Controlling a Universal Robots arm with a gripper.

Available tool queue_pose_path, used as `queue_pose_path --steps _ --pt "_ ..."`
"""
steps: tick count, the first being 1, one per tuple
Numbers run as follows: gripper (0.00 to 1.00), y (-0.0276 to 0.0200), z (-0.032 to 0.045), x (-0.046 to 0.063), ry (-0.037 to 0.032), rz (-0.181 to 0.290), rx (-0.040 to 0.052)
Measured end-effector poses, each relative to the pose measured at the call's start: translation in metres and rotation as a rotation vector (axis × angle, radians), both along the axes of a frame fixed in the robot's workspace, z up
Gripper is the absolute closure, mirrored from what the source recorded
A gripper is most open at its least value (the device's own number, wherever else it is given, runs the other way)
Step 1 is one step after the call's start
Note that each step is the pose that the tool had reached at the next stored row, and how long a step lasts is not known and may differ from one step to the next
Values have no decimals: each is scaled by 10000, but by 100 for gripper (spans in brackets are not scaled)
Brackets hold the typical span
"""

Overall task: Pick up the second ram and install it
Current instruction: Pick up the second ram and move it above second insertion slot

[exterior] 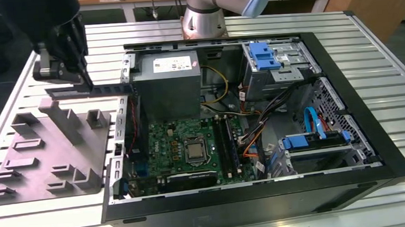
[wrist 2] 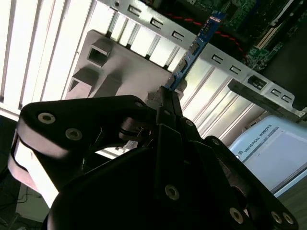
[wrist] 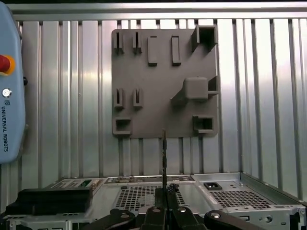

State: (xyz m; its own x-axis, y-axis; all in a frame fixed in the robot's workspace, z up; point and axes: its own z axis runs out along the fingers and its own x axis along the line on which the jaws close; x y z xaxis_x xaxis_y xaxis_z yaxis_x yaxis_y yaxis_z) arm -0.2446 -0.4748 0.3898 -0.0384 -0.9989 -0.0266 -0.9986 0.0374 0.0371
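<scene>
The pick-up looks finished, and the step in hand appears to be the carry toward the install. The black jaws of the grey robot arm (exterior: 204, 13) are clamped shut near the middle of the second ram (exterior: 106, 90), a long, thin, dark blue-green circuit-board stick.

In the exterior view the stick lies roughly level in the air. It is lifted off the grey moulded holding plate (exterior: 50, 154) with its sockets and posts, which rests on the ribbed metal worktop (exterior: 367, 40). One of its ends reaches the wall of the open black computer case (exterior: 334, 190) on the exterior view's left, near the grey metal power-supply box (exterior: 165, 86).

In the second wrist view the second ram (wrist 2: 192, 52) runs straight out from the jaws toward the case. In the first wrist view it is seen edge-on as a thin dark line (wrist: 164, 153), with the holding plate (wrist: 163, 81) beyond.

The stick is well apart from the long black plastic memory slots (exterior: 224, 138) on the large green motherboard (exterior: 180, 146), so the install is not yet done. Judging from this, seating it calls for:

- bringing the stick over the case;
- turning its long contact edge downward and parallel with a free slot;
- pressing straight down without tilt.

Which slot is free cannot be told from here. The loose cables beside the slots may crowd the approach.
</scene>
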Motion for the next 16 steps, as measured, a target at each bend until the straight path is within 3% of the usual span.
queue_pose_path --steps 16 --pt "88 51 -11 505 -1 0 0"
